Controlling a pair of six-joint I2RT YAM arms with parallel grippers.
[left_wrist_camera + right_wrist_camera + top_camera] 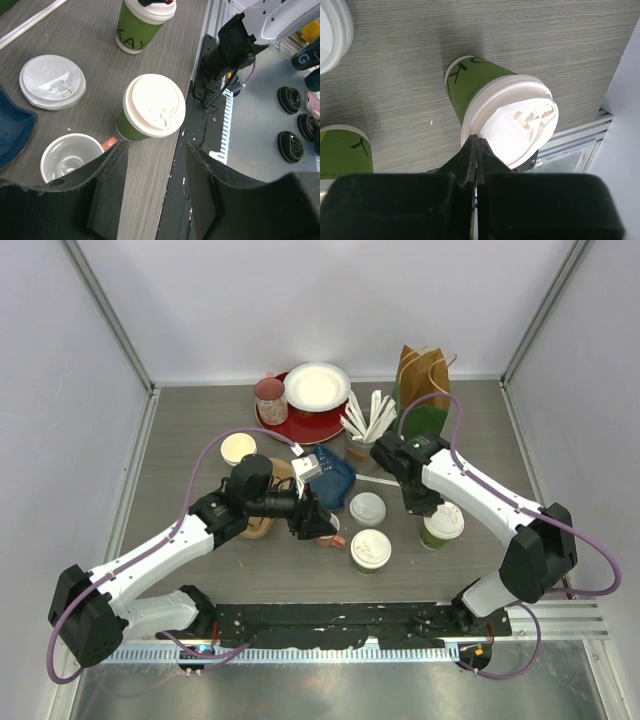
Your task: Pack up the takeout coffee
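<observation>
Two lidded green cups stand on the bench: the middle cup just ahead of the left tool, half-spread and empty, the right cup under the right tool, pinched shut on nothing. Likely light and crushable, each wants a gentle hold round its wall below the lid; a white mug and a loose lid crowd the middle cup.

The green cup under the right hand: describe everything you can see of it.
Small green paper cup with dark lettering, capped by a round white plastic sip lid that looks seated. It stands upright on the grey wood-grain table, right of the other lidded cup. The shut right hand meets the lid's rim with its tips; nothing else touches it.
</observation>
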